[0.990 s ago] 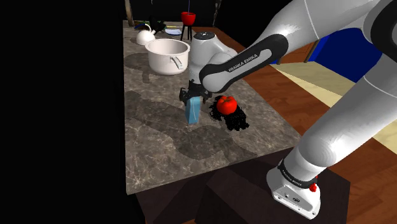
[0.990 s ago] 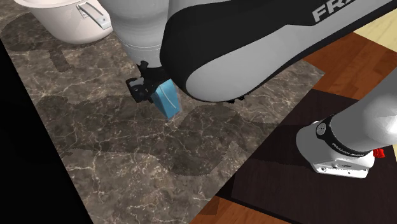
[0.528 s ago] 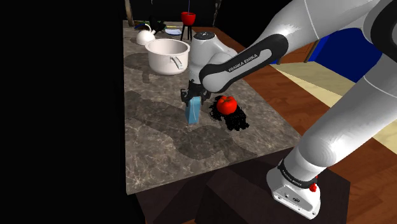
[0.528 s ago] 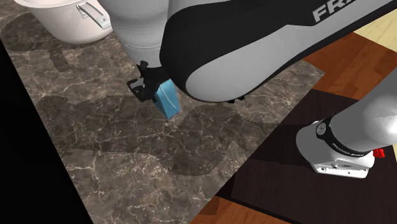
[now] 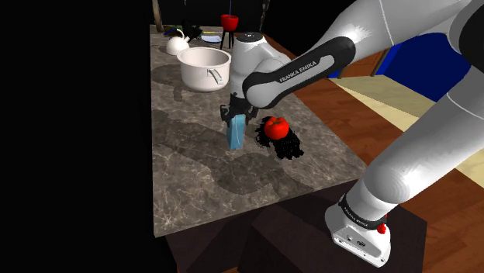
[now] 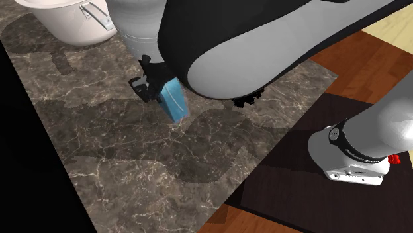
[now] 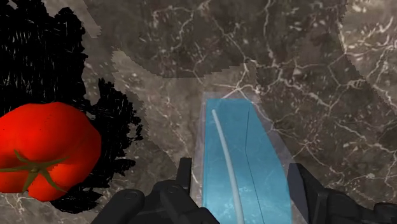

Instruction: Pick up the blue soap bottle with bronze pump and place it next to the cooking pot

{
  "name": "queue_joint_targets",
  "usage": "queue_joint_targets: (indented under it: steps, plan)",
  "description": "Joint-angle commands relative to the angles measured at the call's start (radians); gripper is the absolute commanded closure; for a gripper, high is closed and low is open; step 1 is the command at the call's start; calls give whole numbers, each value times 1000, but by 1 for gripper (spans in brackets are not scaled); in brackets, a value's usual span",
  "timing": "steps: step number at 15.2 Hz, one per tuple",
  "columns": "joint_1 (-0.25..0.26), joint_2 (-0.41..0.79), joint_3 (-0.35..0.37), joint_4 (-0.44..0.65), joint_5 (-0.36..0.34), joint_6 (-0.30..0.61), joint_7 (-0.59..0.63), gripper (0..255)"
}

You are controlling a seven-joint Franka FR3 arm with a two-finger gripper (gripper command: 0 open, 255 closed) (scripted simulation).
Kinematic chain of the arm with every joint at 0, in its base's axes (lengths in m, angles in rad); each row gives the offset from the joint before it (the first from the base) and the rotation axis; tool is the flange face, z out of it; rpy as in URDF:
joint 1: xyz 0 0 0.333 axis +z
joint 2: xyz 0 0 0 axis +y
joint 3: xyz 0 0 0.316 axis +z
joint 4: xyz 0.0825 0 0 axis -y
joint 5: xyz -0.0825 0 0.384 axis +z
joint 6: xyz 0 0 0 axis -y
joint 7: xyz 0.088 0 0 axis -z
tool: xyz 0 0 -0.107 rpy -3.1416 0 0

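Observation:
The soap bottle (image 5: pixel 236 135) is a light blue, see-through block with a thin pale tube inside (image 7: pixel 240 153). It stands upright on the dark marble counter (image 5: pixel 194 171). My gripper (image 5: pixel 234 113) comes down on its top and is shut on it, one black finger (image 7: pixel 184 174) pressing each side. The second exterior view has the bottle (image 6: pixel 175 102) under the black hand (image 6: pixel 153 85). The white cooking pot (image 5: pixel 205 68) with a side handle stands farther back on the counter, apart from the bottle.
A red tomato (image 5: pixel 276 126) on a ragged black patch lies close beside the bottle, toward the shoulder view's right. A white kettle (image 5: pixel 178 44) and a red bowl on a stand (image 5: pixel 229 21) sit at the counter's far end. A black area borders the counter's left edge.
The fingers stood apart around the bottle a second ago and have shut on it. The arm's elbow has since shifted slightly upward; the bottle has barely moved.

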Motion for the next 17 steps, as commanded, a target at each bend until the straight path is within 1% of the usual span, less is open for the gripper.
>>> queue_joint_targets:
  steps: [1, 9, 17]
  plan:
    - [2, -20, -3, 10, 16, -27, -16, 255]
    - [8, -82, -12, 63, 59, -135, -58, 255]
    - [13, -127, -21, 131, 86, -243, -89, 255]
